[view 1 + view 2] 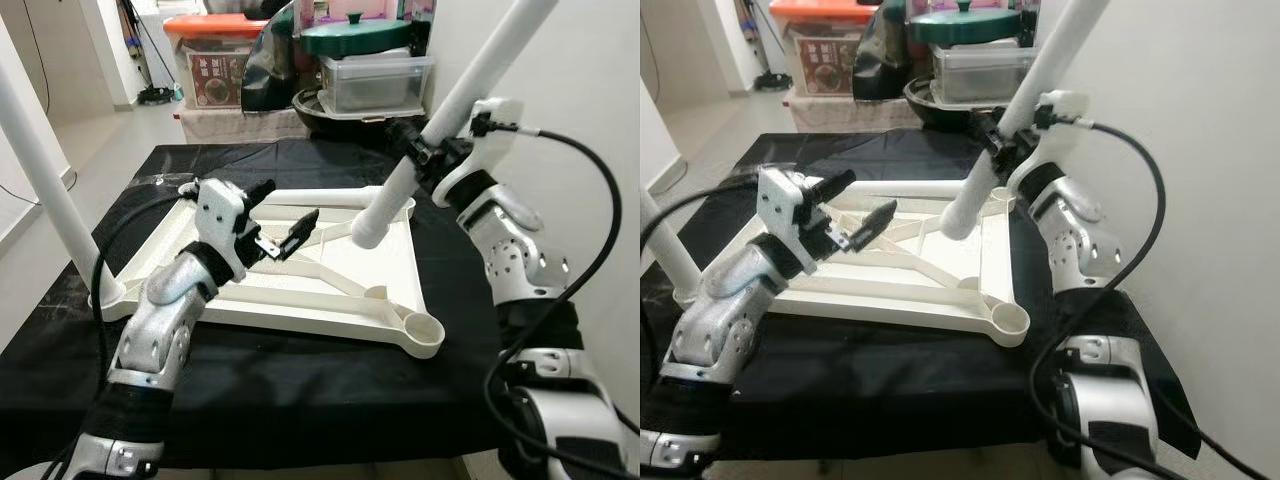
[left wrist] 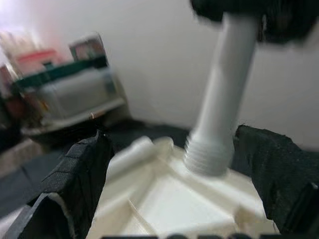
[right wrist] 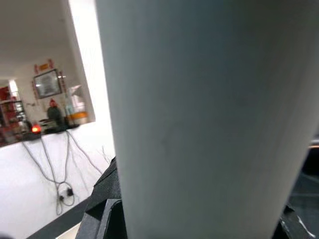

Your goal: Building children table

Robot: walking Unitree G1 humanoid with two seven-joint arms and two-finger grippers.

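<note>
A white children's table top (image 1: 330, 290) lies upside down on a black cloth. One white leg (image 1: 40, 170) stands fixed in its near left corner. My right gripper (image 1: 425, 150) is shut on a second white table leg (image 1: 440, 120), held tilted with its threaded end (image 2: 209, 159) in the air over the right part of the table top. My left gripper (image 1: 285, 225) hovers open over the middle of the table top, its fingers (image 2: 79, 174) spread and holding nothing. The near right corner socket (image 1: 425, 330) is open.
The black cloth (image 1: 300, 380) covers a low surface. Behind it stand plastic storage boxes (image 1: 375, 80), a green lid (image 1: 355, 35) and an orange-lidded bin (image 1: 215, 50). A white wall (image 1: 590, 90) runs close on the right. Tiled floor (image 1: 100, 140) lies at the far left.
</note>
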